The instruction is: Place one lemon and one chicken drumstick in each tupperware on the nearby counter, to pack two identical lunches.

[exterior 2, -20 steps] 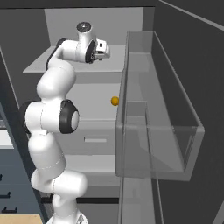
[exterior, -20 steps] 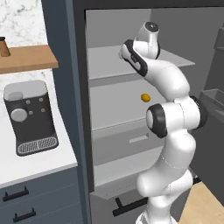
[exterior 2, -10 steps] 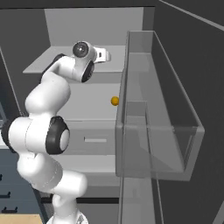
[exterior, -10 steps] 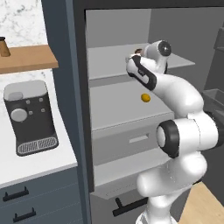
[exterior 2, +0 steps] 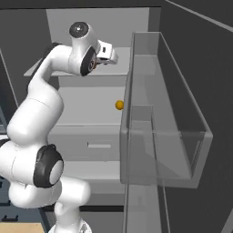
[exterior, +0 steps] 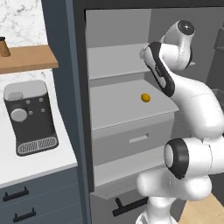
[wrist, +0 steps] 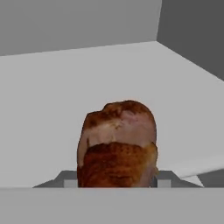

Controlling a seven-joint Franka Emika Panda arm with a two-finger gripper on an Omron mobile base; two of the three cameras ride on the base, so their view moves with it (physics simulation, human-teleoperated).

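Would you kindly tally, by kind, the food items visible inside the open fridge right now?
Small yellow-orange oval lemon: 1, on the middle grey shelf.
Reddish-brown chicken drumstick: 1, between the gripper fingers above the upper shelf.
Total: 2

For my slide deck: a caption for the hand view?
Chicken drumstick between the gripper fingers above a grey fridge shelf.

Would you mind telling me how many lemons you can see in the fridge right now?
1. The lemon lies on the middle shelf of the open fridge, in front of the arm. A second may be hidden elsewhere.
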